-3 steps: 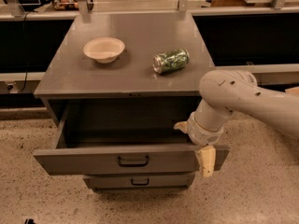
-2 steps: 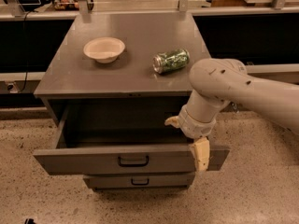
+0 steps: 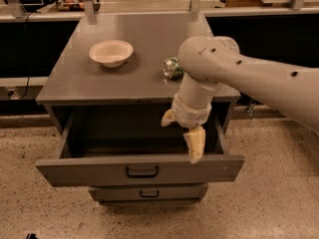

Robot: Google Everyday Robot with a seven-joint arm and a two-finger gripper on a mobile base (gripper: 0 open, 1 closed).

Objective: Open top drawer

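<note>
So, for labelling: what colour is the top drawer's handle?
Black handle, camera view; the gripper hangs over the open top drawer.

Smooth plastic gripper (image 3: 181,131) hangs over the matt grey metal top drawer (image 3: 99,171).

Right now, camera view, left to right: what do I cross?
Bowl → black handle of the top drawer → can. The gripper, open, hangs over the right part of the pulled-out drawer, below the can in the picture, so its place in the order is unclear.
</note>
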